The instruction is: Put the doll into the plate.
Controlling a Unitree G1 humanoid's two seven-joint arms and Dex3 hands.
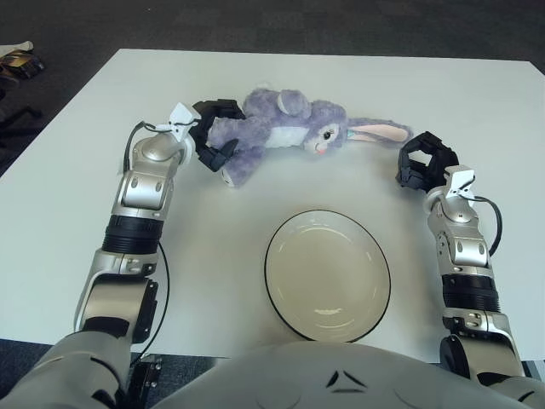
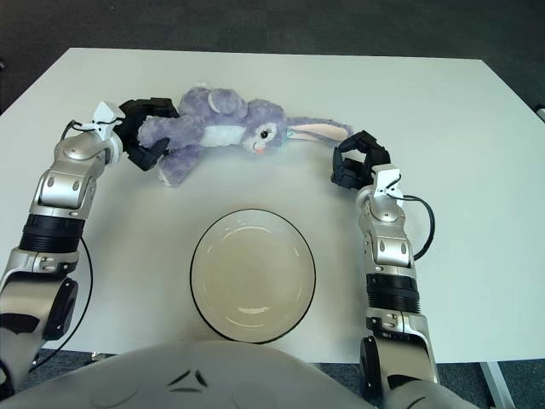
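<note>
Dark carpet surrounds a white worktop (image 1: 102, 281). Only the left eye view catches some clutter (image 1: 19, 61) on the floor at the far left edge; both eye views show the worktop's right corner against the floor. At the left, the left hand (image 1: 209, 136) has its dark fingers curled around the leg end of the doll (image 1: 281, 132), a purple plush rabbit lying on its side across the far part of the worktop, ears pointing right. Nearer the robot, the plate (image 1: 274, 290) sits bare, well apart from the doll. At the right, the right hand (image 1: 423, 162) shows just beside the ear tips, fingers curled, holding nothing.
</note>
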